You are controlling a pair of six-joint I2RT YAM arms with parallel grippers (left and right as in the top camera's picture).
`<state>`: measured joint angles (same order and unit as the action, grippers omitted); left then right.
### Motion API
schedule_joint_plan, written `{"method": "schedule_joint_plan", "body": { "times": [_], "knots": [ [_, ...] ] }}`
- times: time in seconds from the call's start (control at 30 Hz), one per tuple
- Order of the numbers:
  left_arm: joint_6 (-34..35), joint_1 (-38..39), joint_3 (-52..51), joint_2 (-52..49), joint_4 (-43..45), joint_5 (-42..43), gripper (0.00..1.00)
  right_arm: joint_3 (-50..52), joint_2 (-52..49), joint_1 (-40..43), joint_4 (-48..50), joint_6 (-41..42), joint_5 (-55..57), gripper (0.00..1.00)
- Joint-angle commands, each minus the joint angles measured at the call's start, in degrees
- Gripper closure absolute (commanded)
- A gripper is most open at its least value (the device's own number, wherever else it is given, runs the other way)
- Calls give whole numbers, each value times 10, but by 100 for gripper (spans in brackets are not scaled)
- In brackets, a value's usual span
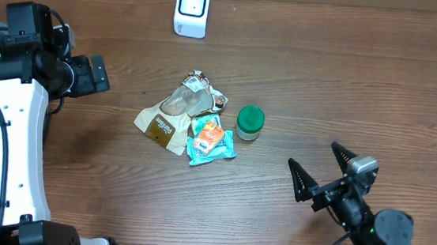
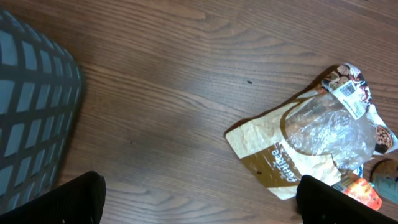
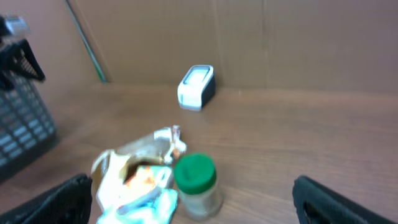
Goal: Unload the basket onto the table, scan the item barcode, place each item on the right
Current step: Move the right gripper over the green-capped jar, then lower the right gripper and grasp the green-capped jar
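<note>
Crumpled brown bag (image 1: 170, 118) (barcode label (image 2: 351, 99) up), white scanner (image 1: 192, 9) well apart

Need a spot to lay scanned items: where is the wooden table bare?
Bare table lies between the white box-shaped scanner and the brown windowed snack bag, and right of the green-lidded clear jar. Crowded: bag, teal-orange packet and jar cluster mid-table.

Mock checkout lab bench: barcode scanner (image 1: 192, 9), wood table (image 1: 325, 84) (cardboard backdrop (image 3: 280, 43)).
</note>
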<state>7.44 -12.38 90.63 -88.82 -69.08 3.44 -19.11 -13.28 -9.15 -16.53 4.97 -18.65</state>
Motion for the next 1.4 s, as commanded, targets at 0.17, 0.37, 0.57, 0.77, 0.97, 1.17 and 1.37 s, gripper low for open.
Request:
{"method": "schedule_joint_plan", "body": {
  "times": [0.17,0.37,0.57,0.77,0.97,1.17,1.37],
  "knots": [
    [-9,1,3,4,1,6,0,-296,-280,-1,-167,6,-16,0],
    [-9,1,3,4,1,6,0,-459,-454,-2,-308,7,-22,0],
    [-9,1,3,4,1,6,0,-595,-619,-23,-412,10,-48,0],
    [-9,1,3,4,1,6,0,-649,-735,-83,-434,11,-21,0],
    [-9,1,3,4,1,6,0,-649,-800,-137,-428,10,37,0],
    [-9,1,3,4,1,6,0,-648,-819,-146,-380,11,39,0],
    [-9,1,3,4,1,6,0,-648,-834,-146,-371,11,60,0]
  ]
}}
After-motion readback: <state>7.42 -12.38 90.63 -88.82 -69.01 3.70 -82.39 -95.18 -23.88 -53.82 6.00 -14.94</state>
